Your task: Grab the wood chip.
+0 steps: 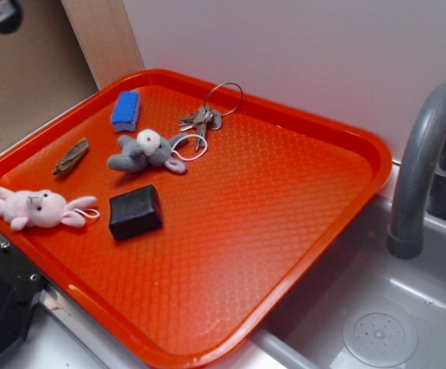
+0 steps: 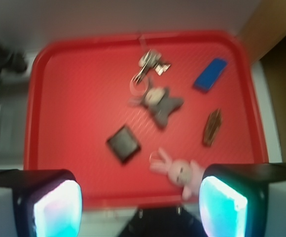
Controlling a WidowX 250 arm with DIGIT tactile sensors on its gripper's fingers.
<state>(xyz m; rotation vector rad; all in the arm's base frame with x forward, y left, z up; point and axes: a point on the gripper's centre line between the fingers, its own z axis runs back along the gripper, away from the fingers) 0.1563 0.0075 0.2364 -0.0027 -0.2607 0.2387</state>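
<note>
Gripper (image 2: 140, 207) fingers are standing spread wide and empty in the wrist view, hanging high over the near edge of the red tray (image 1: 315, 127), with nothing between the lit pads (image 2: 58, 210).

The wood chip (image 1: 71, 156) is lying flat near the tray's left rim, toward the far-left corner, well apart from the gripper. In the wrist view it is showing as a dark sliver (image 2: 212, 127) to the right of centre. It is looking thin, rough and stiff, and probably very light, so it is likely to skid or flip on the textured plastic if nudged from one side. Its narrow width is offering the best hold: the fingers would be closing across the middle of the sliver, square to its long axis, coming down close to the tray surface because it sits so low.

Around it, the blue sponge (image 1: 126, 111) is lying just beyond, toward the far edge, and the pink plush rabbit (image 1: 42, 208) is lying nearer the near-left corner. The grey plush toy (image 1: 144, 151) is resting beside the chip toward the tray's middle, with the keys (image 1: 201, 118) past it and the black block (image 1: 134, 211) further toward the near edge. None is touching the chip; the pink plush rabbit is the closest obstacle.
</note>
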